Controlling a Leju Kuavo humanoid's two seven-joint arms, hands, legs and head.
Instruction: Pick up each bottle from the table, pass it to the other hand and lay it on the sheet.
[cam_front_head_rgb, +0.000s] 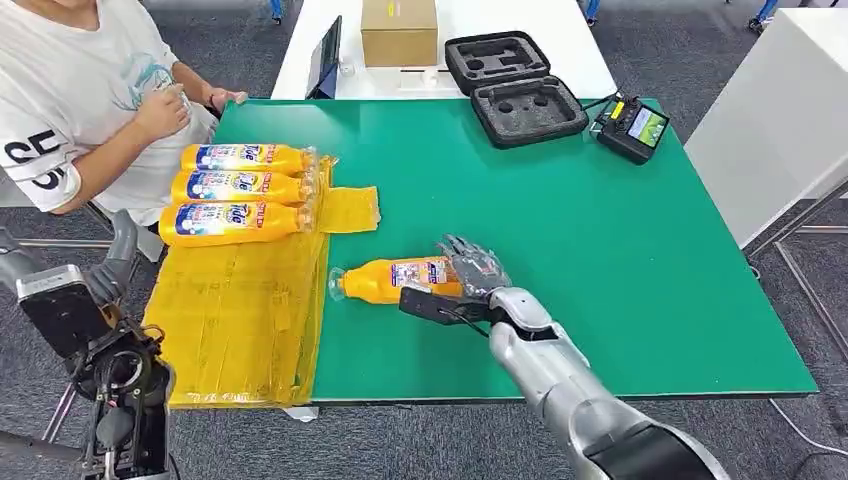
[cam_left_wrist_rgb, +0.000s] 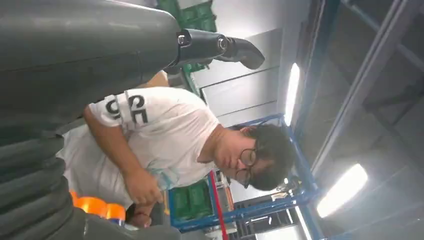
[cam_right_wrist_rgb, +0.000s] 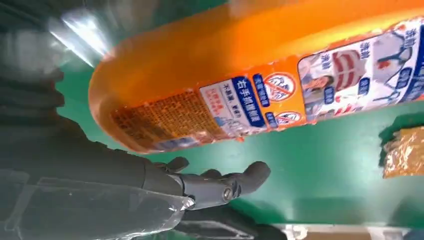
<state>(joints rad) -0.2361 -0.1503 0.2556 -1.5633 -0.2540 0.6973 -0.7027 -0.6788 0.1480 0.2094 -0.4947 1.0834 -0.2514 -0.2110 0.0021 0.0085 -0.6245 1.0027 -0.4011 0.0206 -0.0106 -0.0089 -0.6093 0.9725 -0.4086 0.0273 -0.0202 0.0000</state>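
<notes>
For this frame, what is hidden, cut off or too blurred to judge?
- Head view: the right hand covers the base of the bottle, so its grip cannot be judged.
- Right wrist view: the bottle is blurred and cut off by the picture's edge.
- Left wrist view: the left hand shows partly, behind its grey cover; open or shut is unclear.

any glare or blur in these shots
Head view: sharp, evenly lit. Left wrist view: ceiling lights blow out white, with the person dimmer. Right wrist view: the bottle is soft up close, with a blurred bright streak near the right hand.
</notes>
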